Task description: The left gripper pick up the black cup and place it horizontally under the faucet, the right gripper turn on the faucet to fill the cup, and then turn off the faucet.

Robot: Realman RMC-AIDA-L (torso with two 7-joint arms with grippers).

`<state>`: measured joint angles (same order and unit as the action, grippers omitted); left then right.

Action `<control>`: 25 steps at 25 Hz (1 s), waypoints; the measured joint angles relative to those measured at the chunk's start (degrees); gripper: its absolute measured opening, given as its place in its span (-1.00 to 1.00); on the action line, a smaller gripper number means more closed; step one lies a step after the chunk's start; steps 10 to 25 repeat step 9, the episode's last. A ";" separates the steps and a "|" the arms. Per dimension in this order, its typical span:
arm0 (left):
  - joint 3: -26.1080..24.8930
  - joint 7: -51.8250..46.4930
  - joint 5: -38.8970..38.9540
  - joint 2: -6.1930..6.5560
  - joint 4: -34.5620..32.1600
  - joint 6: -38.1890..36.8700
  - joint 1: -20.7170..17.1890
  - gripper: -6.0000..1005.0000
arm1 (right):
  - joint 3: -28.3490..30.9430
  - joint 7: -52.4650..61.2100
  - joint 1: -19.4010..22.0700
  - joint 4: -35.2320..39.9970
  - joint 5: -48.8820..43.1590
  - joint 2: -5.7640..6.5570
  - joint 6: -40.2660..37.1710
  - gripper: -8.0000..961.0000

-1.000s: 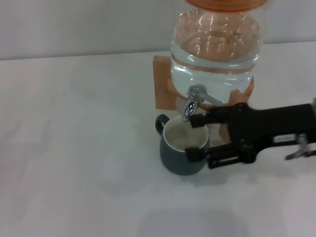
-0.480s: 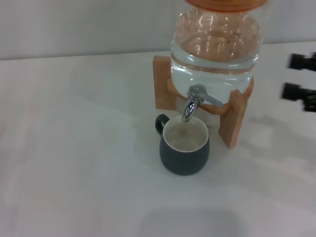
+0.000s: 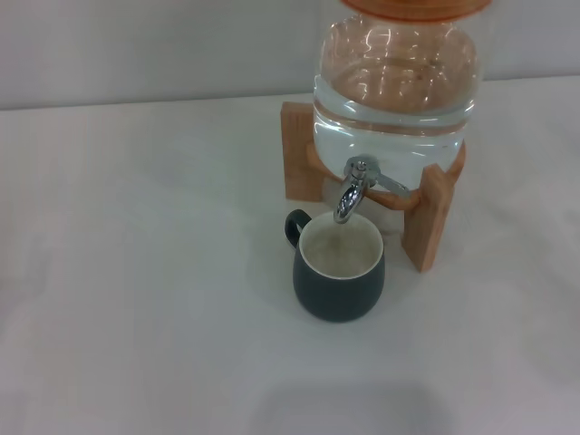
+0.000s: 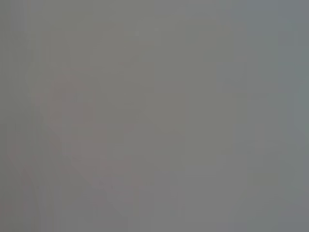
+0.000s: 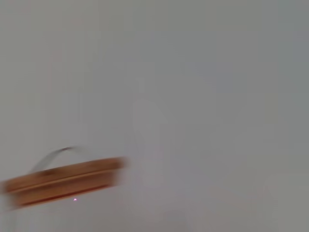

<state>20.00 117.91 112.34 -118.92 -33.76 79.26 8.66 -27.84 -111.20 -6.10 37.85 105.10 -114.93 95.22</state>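
Note:
The black cup (image 3: 338,268) stands upright on the white table, cream inside showing, its small handle at the back left. It sits right under the spout of the chrome faucet (image 3: 355,187), which is fitted to the clear water jug (image 3: 396,86) on its wooden stand (image 3: 428,217). I see no water stream. Neither gripper is in the head view. The left wrist view shows only plain grey. The right wrist view shows the jug's wooden lid (image 5: 63,180) against a pale wall, with no fingers in it.
The white table (image 3: 136,272) stretches wide to the left and front of the cup. A pale wall runs along the back edge. The jug and stand occupy the back right.
My right gripper, which was beside the cup and faucet a second ago, pulled away to the right edge and has now left the head view. The cup and faucet have not moved.

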 joint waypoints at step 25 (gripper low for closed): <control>-2.60 1.53 0.74 0.06 1.77 -0.62 0.58 0.21 | 13.75 -12.80 1.13 -12.58 -0.17 0.14 -0.69 0.75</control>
